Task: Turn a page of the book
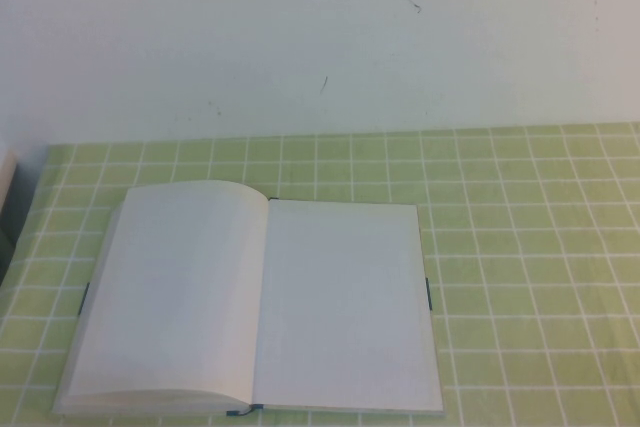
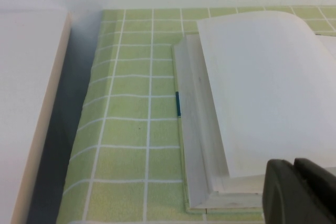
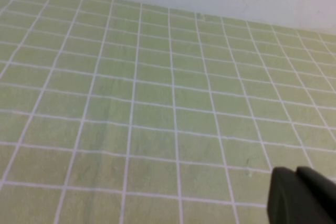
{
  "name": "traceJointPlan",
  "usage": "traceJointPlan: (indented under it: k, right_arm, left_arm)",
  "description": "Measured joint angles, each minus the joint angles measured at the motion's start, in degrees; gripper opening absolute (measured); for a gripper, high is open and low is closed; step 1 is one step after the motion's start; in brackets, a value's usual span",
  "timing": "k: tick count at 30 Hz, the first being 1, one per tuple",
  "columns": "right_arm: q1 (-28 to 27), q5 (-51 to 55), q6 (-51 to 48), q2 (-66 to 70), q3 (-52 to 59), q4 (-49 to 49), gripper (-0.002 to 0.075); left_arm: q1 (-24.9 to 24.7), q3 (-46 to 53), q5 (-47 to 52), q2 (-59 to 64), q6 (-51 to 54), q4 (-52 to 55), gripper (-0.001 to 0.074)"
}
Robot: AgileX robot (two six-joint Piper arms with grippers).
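- Viewing the large white-paged open book lying flat on green checked cloth; no page lifted yet.
- Our left gripper, beside the book's corner: width, we cannot tell.
- Our right gripper hangs over bare cloth, pinched closed, empty.

Green checked tablecloth (white grid lines) below white wall

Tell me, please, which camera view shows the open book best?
The high view: the whole book lies open on the green checked cloth. The left wrist view shows only its left half beyond the left gripper; the right wrist view shows none, just cloth and the right gripper.
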Motion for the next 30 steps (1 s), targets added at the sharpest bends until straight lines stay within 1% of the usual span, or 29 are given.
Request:
traceJointPlan:
  k: [10, 17, 30]
  right_arm:
    - [-0.45, 0.07, 0.22, 0.00, 0.00, 1.38, -0.0002]
    - [-3.74, 0.07, 0.22, 0.00, 0.00, 3.78, -0.0002]
    - [-3.60, 0.54, 0.22, 0.00, 0.00, 3.90, -0.0002]
  left_arm:
    - [0.00, 0.00, 0.00, 0.00, 0.25, 0.00, -0.0003]
    - [0.00, 0.00, 0.00, 0.00, 0.14, 0.00, -0.0003]
    - [0.00, 0.00, 0.00, 0.00, 0.14, 0.00, -0.0003]
